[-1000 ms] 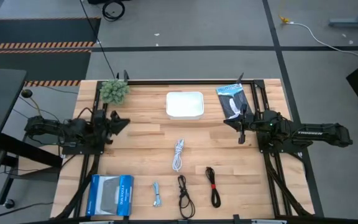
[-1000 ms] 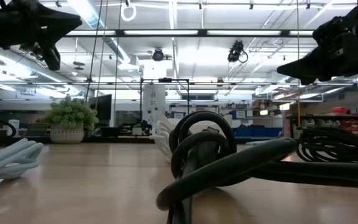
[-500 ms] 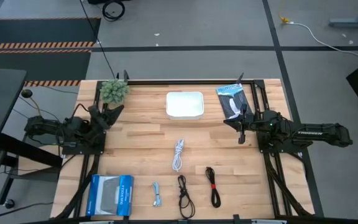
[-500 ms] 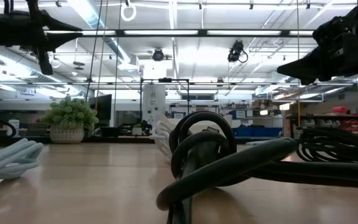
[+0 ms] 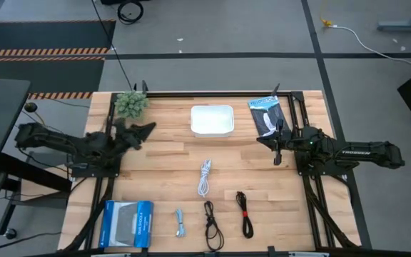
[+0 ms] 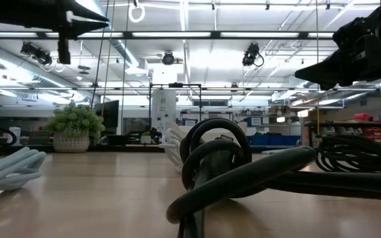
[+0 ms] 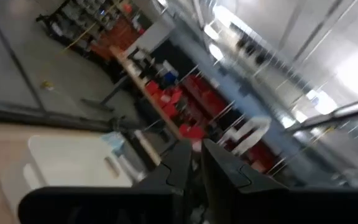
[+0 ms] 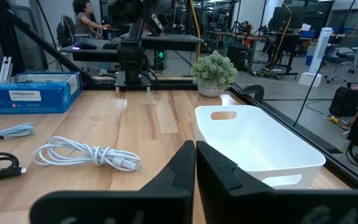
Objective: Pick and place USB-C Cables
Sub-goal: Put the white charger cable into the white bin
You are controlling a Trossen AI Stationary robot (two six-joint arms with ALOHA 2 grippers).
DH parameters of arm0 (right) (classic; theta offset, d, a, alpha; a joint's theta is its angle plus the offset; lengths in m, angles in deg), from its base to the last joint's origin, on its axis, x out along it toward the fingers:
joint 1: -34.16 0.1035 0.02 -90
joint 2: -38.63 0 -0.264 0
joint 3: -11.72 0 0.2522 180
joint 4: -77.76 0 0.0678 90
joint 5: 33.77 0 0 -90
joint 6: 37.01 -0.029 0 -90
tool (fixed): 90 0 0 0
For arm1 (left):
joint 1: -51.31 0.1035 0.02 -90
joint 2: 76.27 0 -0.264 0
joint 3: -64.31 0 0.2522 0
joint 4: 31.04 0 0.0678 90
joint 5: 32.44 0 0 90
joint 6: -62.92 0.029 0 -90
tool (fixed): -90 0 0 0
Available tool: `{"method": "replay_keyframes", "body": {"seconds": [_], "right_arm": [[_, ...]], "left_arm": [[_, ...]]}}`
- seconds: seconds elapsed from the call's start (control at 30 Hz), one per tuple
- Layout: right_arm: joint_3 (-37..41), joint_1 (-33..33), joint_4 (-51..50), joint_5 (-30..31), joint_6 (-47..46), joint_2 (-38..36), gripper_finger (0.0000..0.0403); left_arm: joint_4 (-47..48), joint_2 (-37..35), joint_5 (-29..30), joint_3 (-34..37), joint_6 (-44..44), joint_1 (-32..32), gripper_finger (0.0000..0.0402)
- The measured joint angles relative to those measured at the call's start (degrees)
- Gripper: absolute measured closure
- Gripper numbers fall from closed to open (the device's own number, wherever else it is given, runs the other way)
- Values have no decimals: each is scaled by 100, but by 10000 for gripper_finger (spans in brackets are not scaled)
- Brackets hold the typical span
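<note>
Wooden table fills mid-frame; white cable lies centre, grey cable, black cable and red-banded cable lower; left gripper apparently closed; right gripper closed, both empty.

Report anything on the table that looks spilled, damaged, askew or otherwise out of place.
Nothing stands out. The white bundled cable, pale grey cable, black cable and black cable with a red band lie apart on the wooden table, still tied. The white plastic bin sits upright and the blue rectangular box lies flat.
</note>
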Motion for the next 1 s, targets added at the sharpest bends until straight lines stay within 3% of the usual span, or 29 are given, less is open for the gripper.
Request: {"method": "replay_keyframes", "body": {"seconds": [0.13,0.27,0.47,0.67,1.0], "right_arm": [[0,-1,1,0,0,-1,383],[2,0,0,0,0,0,383],[1,-1,0,0,-1,0,383],[2,0,0,0,0,-2,383],[1,0,4,0,-2,-1,383]], "left_arm": [[-2,923,-92,-285,-920,-7,358],[126,1697,-696,-601,-1468,-7,349],[435,2827,-1929,-1145,-1992,-7,300],[861,3923,-3239,-1784,-2225,-66,272],[1200,5052,-3915,-2364,-2196,-82,280]]}}
